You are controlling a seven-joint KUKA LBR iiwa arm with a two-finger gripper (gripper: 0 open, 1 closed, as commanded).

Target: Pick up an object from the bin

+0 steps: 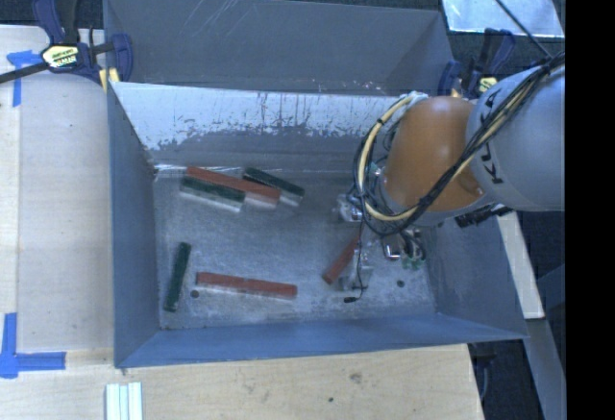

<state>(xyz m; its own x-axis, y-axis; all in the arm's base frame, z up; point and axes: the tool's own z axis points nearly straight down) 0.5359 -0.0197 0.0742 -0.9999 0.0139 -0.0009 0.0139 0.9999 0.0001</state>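
My gripper (357, 280) hangs low over the right part of the bin floor, close to the front wall. A short red-brown bar (337, 265) lies tilted right beside it on its left, touching or nearly touching it. Whether the bar sits inside the gripper I cannot tell. A long red-brown bar (246, 286) lies flat on the floor further left, well apart from the gripper.
A dark green bar (177, 276) lies near the left wall. Toward the back, two dark green bars and a reddish bar (261, 194) lie together. The arm with its orange cover and cables reaches in from the right.
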